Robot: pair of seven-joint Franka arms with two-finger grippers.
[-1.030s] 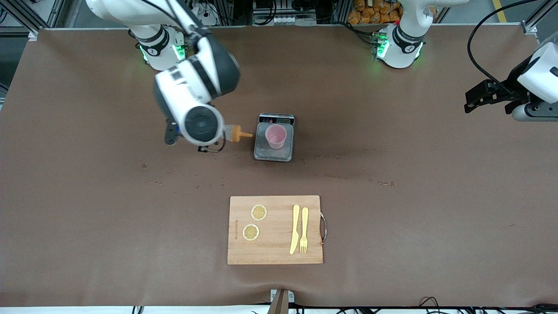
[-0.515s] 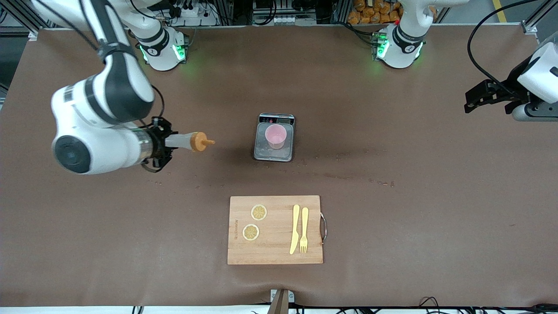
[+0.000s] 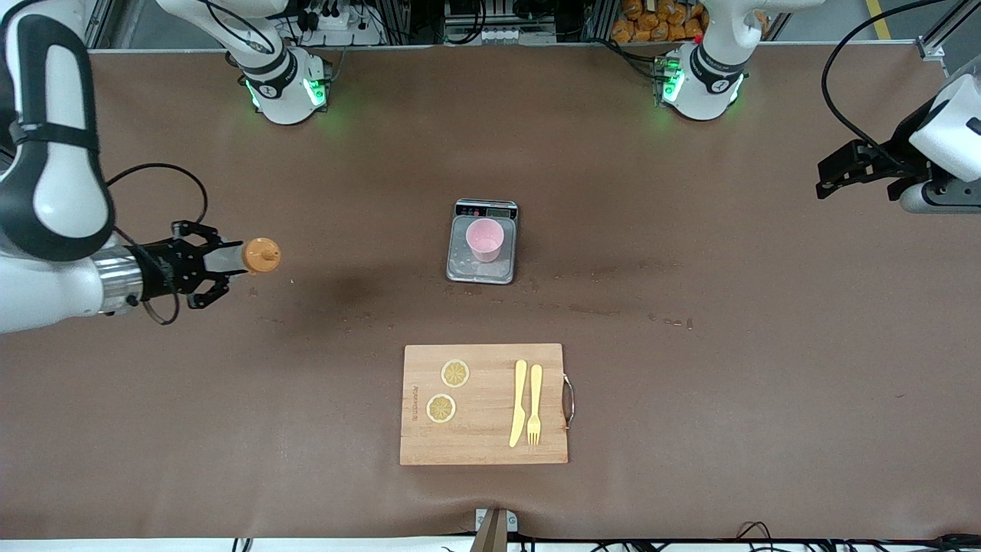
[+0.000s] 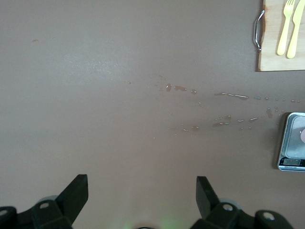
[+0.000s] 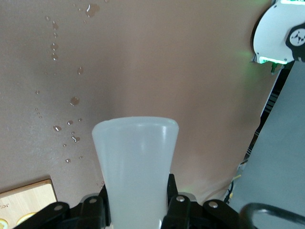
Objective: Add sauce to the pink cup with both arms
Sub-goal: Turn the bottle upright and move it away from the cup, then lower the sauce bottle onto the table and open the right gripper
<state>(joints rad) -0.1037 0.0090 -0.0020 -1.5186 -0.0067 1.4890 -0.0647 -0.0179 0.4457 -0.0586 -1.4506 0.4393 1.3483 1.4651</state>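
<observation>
Two pincers: right pincer [image 3: 211, 264] grips the sauce [image 3: 249, 257]; left pincer [image 3: 854, 170] waits wide.

1. Grey rectangular digital kitchen scale [image 3: 460, 270] with dark display strip: on the table between the right gripper [image 3: 220, 265] and the left gripper [image 3: 825, 181], closer to the right one.
2. Pale wooden cutting board [image 3: 483, 448] with metal handle [image 3: 568, 400]: well apart from both grippers, nearer to the front camera than the scale.
3. Two round lemon slices [image 3: 455, 373], on the board's end toward the right gripper.
4. Yellow plastic knife [image 3: 519, 402] and yellow plastic fork [image 3: 534, 404], side by side, toward the handle.
5. Small droplets [image 3: 668, 321] on the brown table cover [image 3: 728, 429], between scale and left gripper.
</observation>
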